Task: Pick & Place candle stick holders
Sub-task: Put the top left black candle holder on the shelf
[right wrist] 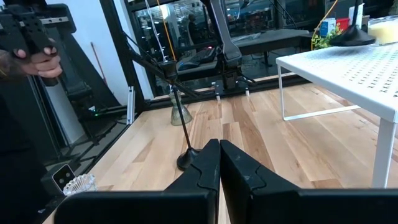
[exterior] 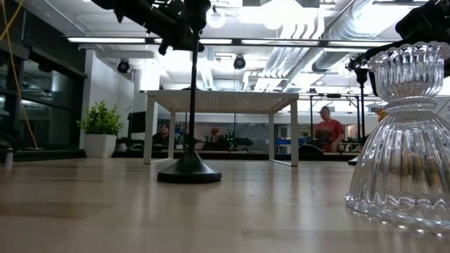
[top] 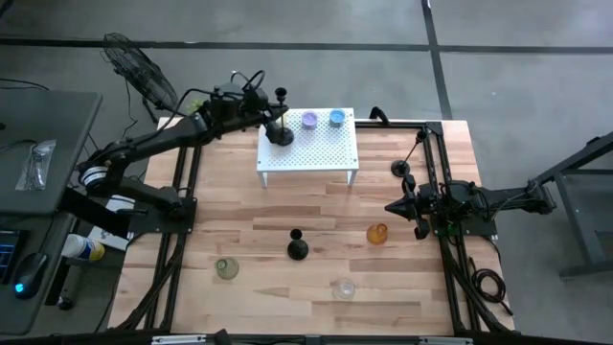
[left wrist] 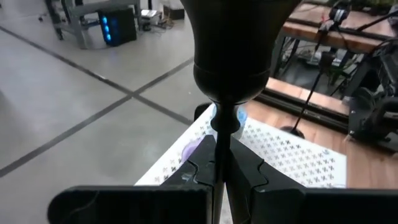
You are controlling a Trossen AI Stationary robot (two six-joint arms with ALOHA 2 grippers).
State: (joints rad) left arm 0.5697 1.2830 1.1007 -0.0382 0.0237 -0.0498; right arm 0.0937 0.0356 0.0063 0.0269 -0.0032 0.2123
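A slim black candlestick (top: pixel 281 115) stands upright over the white perforated shelf (top: pixel 326 158) at the far middle, my left gripper (left wrist: pixel 221 146) shut on its stem. Its round base (right wrist: pixel 351 36) looks to be on the shelf top. A purple cup (top: pixel 309 121) and a blue cup (top: pixel 337 118) sit on the shelf beside it. A second candlestick (top: pixel 298 247) stands on its base mid-table, a third (top: pixel 402 169) right of the shelf. Amber (top: pixel 377 233), pale green (top: pixel 226 269) and clear (top: pixel 343 287) cups stand on the table. My right gripper (top: pixel 391 207) waits shut at the right. My left gripper pinches the candlestick's thin stem (left wrist: pixel 222 132) between its two fingers, just under the wide socket at the top (left wrist: pixel 230 50). The fingers come in about level from the table's left and lie across the upright stem.
The shelf stands on thin white legs (right wrist: pixel 384 149) with open space beneath. A black frame rail (top: pixel 436 163) runs along the table's right side. In the right wrist view a person's hand (right wrist: pixel 31 50) shows beyond the table. Bare wood lies at the near left.
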